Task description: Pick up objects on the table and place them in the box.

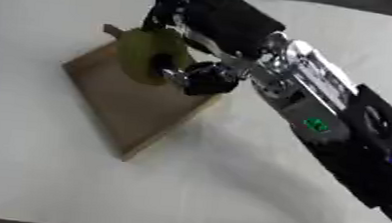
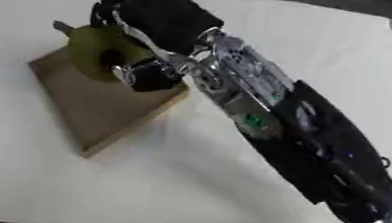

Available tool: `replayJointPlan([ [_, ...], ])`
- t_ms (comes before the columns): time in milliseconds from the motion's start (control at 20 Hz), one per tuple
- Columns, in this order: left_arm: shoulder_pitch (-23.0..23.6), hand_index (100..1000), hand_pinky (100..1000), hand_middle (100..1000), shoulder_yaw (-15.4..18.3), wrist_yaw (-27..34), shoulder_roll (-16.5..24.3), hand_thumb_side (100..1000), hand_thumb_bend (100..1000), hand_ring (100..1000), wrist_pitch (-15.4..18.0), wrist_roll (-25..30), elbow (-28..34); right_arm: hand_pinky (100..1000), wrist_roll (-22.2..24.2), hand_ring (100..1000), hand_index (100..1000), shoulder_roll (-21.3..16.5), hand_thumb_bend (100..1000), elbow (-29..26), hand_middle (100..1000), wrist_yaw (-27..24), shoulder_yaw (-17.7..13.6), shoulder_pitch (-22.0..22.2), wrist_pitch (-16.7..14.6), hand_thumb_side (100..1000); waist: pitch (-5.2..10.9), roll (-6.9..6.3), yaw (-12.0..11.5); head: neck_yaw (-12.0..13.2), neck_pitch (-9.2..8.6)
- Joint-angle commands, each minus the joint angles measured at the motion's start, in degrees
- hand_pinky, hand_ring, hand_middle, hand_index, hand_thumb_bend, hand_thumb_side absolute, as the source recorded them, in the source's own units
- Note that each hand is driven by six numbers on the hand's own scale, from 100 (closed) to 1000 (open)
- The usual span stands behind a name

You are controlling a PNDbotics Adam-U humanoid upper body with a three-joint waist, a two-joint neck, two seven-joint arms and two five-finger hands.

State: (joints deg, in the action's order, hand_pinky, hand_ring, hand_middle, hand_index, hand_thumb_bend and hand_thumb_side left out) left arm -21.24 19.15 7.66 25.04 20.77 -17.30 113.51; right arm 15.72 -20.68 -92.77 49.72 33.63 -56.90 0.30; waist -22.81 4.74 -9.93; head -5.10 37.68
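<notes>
A round olive-green object point(image 1: 147, 54) with a dark centre hangs over the brown box point(image 1: 121, 102). My right hand point(image 1: 208, 21) reaches in from the right, its fingers curled over the green object's top and its thumb point(image 1: 206, 79) pressed against the near side. The hand covers the object's right part. The box lies as a shallow brown tray left of centre on the white table. My left hand shows in neither view.
The white table point(image 1: 228, 196) spreads all round the box. My right forearm point(image 1: 322, 118) crosses the right half of the picture. A dark strip runs along the far edge of the table.
</notes>
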Motion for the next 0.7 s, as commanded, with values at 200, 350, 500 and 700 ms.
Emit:
replayJointPlan([
  [200, -0.7, 810, 627, 636, -0.1, 0.4, 0.7, 597, 100, 685, 0.0, 0.5, 1.1, 742, -2.2, 676, 722, 3.7, 100, 7.7, 593, 2.8, 0.6, 0.1, -2.0, 228, 0.98, -0.67, -0.2, -0.6, -0.71],
  [350, -0.8, 810, 626, 636, -0.1, 0.5, 0.7, 597, 100, 685, 0.0, 0.6, 1.1, 745, -3.1, 684, 722, 5.3, 100, 11.3, 592, 4.1, 0.7, 0.2, -3.0, 233, 0.95, -0.68, -0.3, -0.8, -0.77],
  [500, -0.8, 810, 626, 636, -0.1, 0.6, 0.7, 597, 100, 685, -0.1, 0.8, 1.1, 754, -3.2, 704, 718, 6.1, 100, 13.5, 589, 4.8, 0.8, 0.3, -4.1, 238, 0.97, -0.69, -0.3, -0.8, -0.77],
  [700, -0.8, 809, 626, 636, -0.1, 0.6, 0.7, 597, 100, 685, -0.1, 0.8, 1.1, 814, -1.2, 841, 883, 5.8, 100, 14.5, 767, 3.8, 0.4, 0.6, -5.7, 264, 1.05, -0.67, -0.2, -0.6, -0.78],
])
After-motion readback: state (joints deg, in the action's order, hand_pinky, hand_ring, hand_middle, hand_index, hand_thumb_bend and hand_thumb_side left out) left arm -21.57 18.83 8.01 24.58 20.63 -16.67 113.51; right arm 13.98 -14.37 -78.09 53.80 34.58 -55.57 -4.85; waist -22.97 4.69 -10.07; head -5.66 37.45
